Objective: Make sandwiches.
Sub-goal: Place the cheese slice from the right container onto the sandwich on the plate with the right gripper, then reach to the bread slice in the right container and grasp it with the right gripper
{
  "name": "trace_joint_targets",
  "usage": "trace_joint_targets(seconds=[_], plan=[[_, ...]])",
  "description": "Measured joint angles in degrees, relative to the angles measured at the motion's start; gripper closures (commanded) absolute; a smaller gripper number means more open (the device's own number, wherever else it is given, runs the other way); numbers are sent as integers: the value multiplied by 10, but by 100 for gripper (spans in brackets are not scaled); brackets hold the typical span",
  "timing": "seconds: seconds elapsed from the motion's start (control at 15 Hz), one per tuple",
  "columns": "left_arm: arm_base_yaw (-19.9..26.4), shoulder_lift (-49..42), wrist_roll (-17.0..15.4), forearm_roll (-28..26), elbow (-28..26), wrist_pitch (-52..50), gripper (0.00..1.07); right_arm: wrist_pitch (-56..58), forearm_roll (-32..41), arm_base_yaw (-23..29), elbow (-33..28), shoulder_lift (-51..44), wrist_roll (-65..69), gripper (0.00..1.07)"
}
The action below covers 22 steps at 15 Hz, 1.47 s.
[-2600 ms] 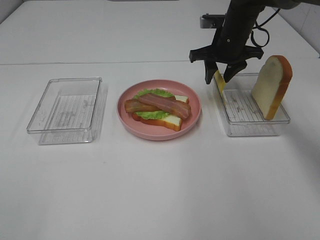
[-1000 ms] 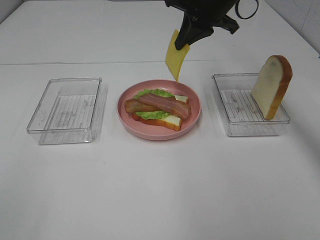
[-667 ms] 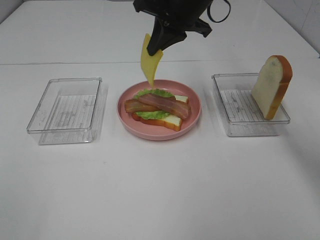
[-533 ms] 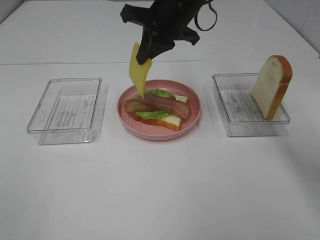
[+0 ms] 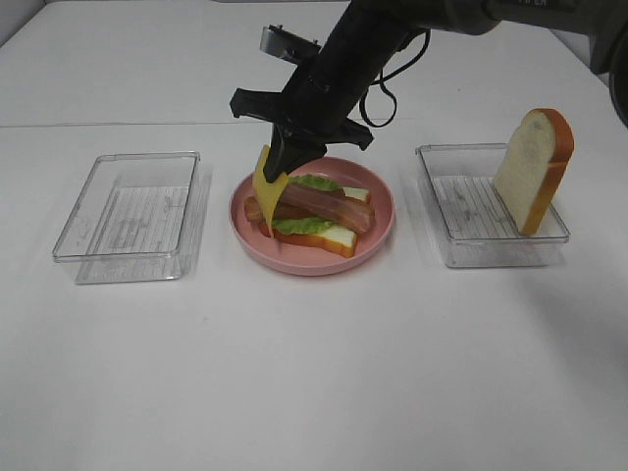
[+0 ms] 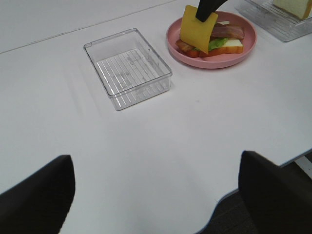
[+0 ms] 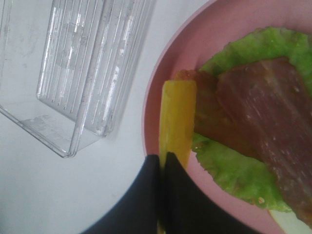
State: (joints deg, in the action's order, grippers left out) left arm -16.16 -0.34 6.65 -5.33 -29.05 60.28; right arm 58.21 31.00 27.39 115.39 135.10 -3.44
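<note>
Right gripper (image 5: 278, 162): your fingers are pinched tight on the top edge of the cheese slice (image 5: 265, 189), and your arm reaches across the middle of the table to do it.
Cheese slice: it hangs nearly upright at the left side of the pink plate (image 5: 378, 232), its lower corner down at the bacon's left end; the wrist view shows it edge-on (image 7: 176, 124) over the plate's inner rim.
Change: 2.6 s ago your fingers were still open around this slice at the right tray; 0.5 s ago it hung higher above the plate, and you have now brought it lower and a little further left.
Stack on the plate: bottom bread slice (image 5: 332, 236), lettuce leaf (image 5: 316, 183) and bacon strips (image 5: 324, 204) lie where they lay earlier.
Second bread slice (image 5: 534, 169): right of the plate, standing on edge in the right tray (image 5: 469, 242), leaning on its far right wall, unmoved.
Left tray (image 5: 128, 217): left of the plate, apart from it.
Left gripper (image 6: 156, 195): well apart from the plate; you see only two dark finger shapes with a wide gap between them, nothing held.
Writing: pale letters on your arm's housing at the upper edge of the overhead view, too small to read.
</note>
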Motion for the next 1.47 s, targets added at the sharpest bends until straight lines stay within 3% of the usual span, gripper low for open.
trace_joint_targets(seconds=[0.13, 0.4, 0.67, 0.8, 0.87, 0.93, 1.07, 1.47], plan=[[0, 0, 0, 0, 0, 0, 21, -3, -30, 0, 0, 2, 14, 107], [0, 0, 0, 0, 0, 0, 21, -7, -181, 0, 0, 3, 82, 107], [0, 0, 0, 0, 0, 0, 21, -2, -190, 0, 0, 2, 91, 105], [0, 0, 0, 0, 0, 0, 21, -2, -191, 0, 0, 2, 91, 82], [0, 0, 0, 0, 0, 0, 21, -2, -191, 0, 0, 2, 91, 59], [0, 0, 0, 0, 0, 0, 21, 1, -191, 0, 0, 2, 91, 45], [0, 0, 0, 0, 0, 0, 21, 8, -192, 0, 0, 2, 91, 39], [0, 0, 0, 0, 0, 0, 21, 22, -211, 0, 0, -42, 91, 38]])
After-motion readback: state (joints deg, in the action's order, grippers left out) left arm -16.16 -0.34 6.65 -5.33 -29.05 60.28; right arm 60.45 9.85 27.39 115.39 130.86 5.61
